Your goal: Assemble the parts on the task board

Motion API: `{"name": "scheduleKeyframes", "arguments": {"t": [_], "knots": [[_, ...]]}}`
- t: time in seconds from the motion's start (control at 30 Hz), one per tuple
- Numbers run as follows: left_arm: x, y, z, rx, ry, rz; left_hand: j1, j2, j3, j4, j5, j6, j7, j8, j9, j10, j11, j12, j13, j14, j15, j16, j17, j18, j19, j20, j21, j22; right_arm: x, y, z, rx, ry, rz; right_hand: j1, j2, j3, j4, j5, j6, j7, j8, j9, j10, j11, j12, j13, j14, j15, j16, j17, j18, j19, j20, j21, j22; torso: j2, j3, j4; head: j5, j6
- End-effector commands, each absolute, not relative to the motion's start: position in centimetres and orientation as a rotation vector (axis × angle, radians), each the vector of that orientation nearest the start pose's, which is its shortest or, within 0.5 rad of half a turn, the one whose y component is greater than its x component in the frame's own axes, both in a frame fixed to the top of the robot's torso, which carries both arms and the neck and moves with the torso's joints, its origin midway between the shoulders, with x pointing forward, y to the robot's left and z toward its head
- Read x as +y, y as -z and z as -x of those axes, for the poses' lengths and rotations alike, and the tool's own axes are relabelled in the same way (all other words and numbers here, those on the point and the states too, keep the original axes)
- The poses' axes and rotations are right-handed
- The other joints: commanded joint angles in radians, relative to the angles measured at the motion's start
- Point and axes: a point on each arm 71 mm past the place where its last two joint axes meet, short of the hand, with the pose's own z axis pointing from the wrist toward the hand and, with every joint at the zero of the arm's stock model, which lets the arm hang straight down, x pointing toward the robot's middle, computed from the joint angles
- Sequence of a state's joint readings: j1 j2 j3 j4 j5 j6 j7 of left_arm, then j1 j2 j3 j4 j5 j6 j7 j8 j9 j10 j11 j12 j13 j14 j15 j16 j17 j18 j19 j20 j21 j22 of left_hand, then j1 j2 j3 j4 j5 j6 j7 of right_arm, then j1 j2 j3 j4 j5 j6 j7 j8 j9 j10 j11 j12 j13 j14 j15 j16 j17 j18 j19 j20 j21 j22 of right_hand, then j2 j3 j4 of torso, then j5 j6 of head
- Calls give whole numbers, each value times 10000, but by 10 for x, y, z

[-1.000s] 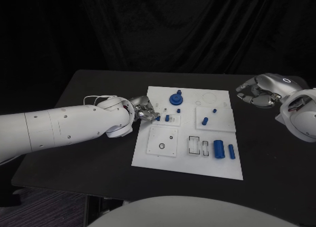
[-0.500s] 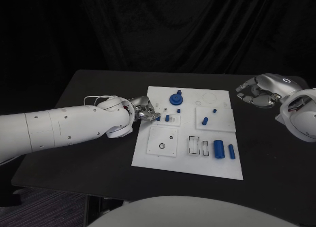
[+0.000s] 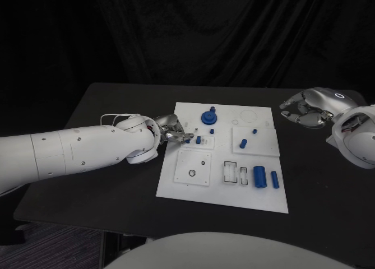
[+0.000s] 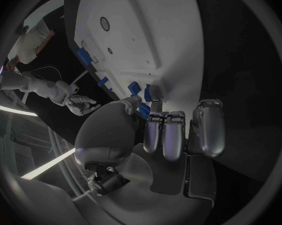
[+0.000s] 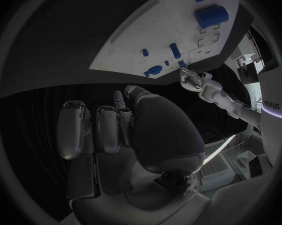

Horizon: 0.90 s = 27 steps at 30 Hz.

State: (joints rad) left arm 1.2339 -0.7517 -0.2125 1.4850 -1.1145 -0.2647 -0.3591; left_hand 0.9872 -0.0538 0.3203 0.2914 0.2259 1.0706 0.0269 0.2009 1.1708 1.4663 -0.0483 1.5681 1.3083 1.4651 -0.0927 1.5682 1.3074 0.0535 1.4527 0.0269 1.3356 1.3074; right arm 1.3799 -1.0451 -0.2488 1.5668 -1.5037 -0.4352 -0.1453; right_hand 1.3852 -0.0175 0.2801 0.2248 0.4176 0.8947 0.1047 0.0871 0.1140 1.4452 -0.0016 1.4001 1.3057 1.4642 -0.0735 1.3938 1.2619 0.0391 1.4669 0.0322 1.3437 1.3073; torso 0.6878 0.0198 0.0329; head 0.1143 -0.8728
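Left hand (image 3: 172, 133) fingertips cover a small blue part (image 4: 143, 109) at the task board (image 3: 187, 185) edge; grip unclear. Right hand (image 3: 304, 112) contents, if any, too small to tell.

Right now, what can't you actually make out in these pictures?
- Whether the left hand holds a part: in the head view its fingers cover the spot; in the left wrist view the fingers hide it.
- Whether the right hand holds anything: its fingers curl in, and the right wrist view shows their backs.
- The fine details of the small parts on the board: too small.
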Motion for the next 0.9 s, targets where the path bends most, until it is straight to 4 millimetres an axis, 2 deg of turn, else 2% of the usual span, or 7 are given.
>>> {"name": "scheduleKeyframes", "arguments": {"t": [0.03, 0.17, 0.2, 0.43, 0.6, 0.77, 0.9], "knots": [[183, 250, -473, 20445, 5542, 1837, -225, 58, -320, 8, -76, 78, 10, -65, -14, 1045, 87, 27, 2625, 1057, 74, 26, 2634, 23, -69, 12, -58, 1895, -295, 165, -475, 15899, -3793, 1414, -47, -86, 70, -6, 39, 44, 14, -37, -14, -63, -15, -58, -648, 510, 27, -55, -15, 134, 217, 66, -46, 1934, 6, 0, 0, 10, 2], [184, 250, -474, 20406, 5540, 1859, -614, 219, -916, 20, -249, 65, 7, -45, 49, 1045, 89, 27, 2625, 1057, 75, 26, 2634, 20, -65, 15, -47, 1899, -296, 165, -475, 15928, -3783, 1412, -47, -86, 70, -6, 39, 44, 14, -37, -14, -63, -15, -58, -648, 510, 27, -55, -15, 134, 217, 66, -46, 1934, 2, 0, 2, 14, 2], [184, 250, -474, 20400, 5537, 1865, -782, 278, -1153, 20, -424, 56, 9, -33, 80, 1045, 90, 27, 2625, 1057, 77, 26, 2634, 22, -69, 16, -54, 1897, -296, 165, -475, 15933, -3780, 1410, -47, -86, 70, -6, 39, 44, 14, -37, -14, -63, -15, -58, -648, 510, 27, -55, -15, 134, 217, 66, -46, 1934, 3, 0, 2, 16, 2], [184, 251, -474, 20414, 5477, 1903, -1146, 438, -1916, 20, -671, 7, 16, 35, 236, 1045, 96, 27, 2625, 1057, 81, 26, 2634, 19, -61, 18, -41, 1900, -296, 166, -475, 15959, -3773, 1411, -47, -86, 70, -6, 39, 44, 14, -37, -14, -63, -15, -58, -648, 510, 27, -55, -15, 134, 217, 66, -46, 1934, 8, -3, 3, 10, 2], [184, 252, -474, 20382, 5520, 1895, -1429, 749, -2721, 17, -1193, -211, 25, 386, 752, 1045, 105, 27, 2625, 1057, 90, 26, 2634, 22, -65, 24, -51, 1897, -296, 166, -475, 15972, -3768, 1411, -47, -86, 70, -6, 39, 44, 14, -37, -14, -63, -15, -58, -648, 510, 27, -55, -15, 134, 217, 66, -46, 1934, 4, 0, 4, 16, 2], [183, 252, -475, 20328, 5706, 1907, -1425, 1037, -3235, 16, -1355, -527, 56, 629, 1084, 1045, 128, 27, 2625, 1057, 107, 26, 2634, 17, -57, 40, -33, 1903, -296, 166, -475, 15979, -3762, 1408, -47, -86, 70, -6, 39, 44, 14, -37, -14, -63, -15, -58, -648, 510, 27, -55, -15, 134, 217, 66, -46, 1934, 10, -3, 2, 42, 2], [182, 251, -475, 20243, 5878, 1908, -1332, 1145, -3391, 8, -1318, -666, 74, 678, 1162, 1045, 144, 27, 2625, 1057, 119, 26, 2634, 15, -53, 50, -23, 1906, -296, 166, -475, 15978, -3766, 1408, -59, -87, 75, -8, 40, 61, 13, -31, -12, -62, -15, -57, -647, 512, 28, -50, -7, 134, 219, 66, -45, 1935, 10, -6, 4, 50, 2]]}}
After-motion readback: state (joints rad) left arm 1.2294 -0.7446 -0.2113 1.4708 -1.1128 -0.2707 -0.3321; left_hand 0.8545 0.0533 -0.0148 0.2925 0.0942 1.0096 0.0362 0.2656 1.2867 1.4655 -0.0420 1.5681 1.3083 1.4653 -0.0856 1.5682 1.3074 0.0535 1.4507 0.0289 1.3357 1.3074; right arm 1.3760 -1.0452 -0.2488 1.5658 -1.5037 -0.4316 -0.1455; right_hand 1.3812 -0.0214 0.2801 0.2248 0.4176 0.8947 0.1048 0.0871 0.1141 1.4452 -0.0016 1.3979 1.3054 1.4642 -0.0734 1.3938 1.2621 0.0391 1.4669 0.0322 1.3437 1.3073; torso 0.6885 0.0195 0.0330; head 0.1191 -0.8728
